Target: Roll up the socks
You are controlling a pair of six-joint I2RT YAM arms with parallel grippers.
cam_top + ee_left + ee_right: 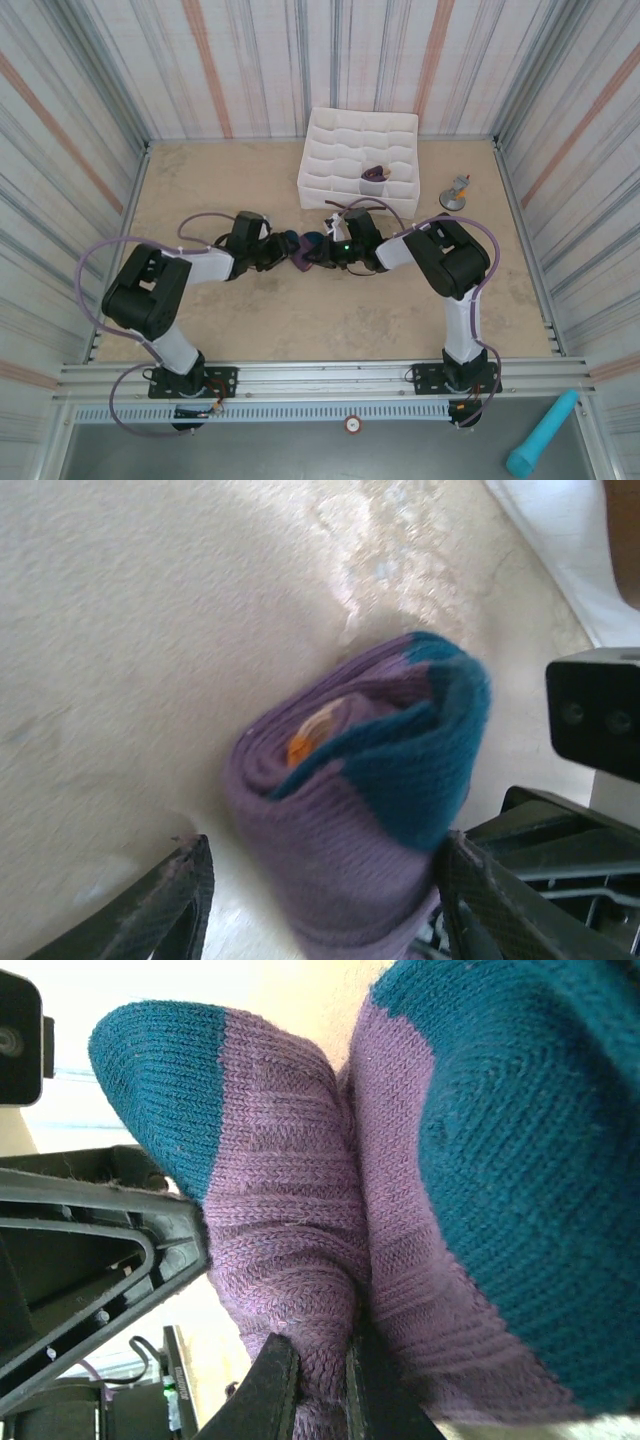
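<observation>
A: socks (350,810) sit in one fat roll in the middle of the table (250,320), just in front of the white gridded box (360,150). Teal toe wraps the outside, orange cuff shows in the core.
B: grippers?
A: right gripper (315,1360) is pinched tight on a fold of purple knit. left gripper (322,852) straddles the roll, jaws half wide, one finger against it, a gap at the other.
B: handling?
A: light, soft, squashy, grippy knit. Likely springs loose if released. I'd hold across the full girth, over the loose teal end, not by one layer.
</observation>
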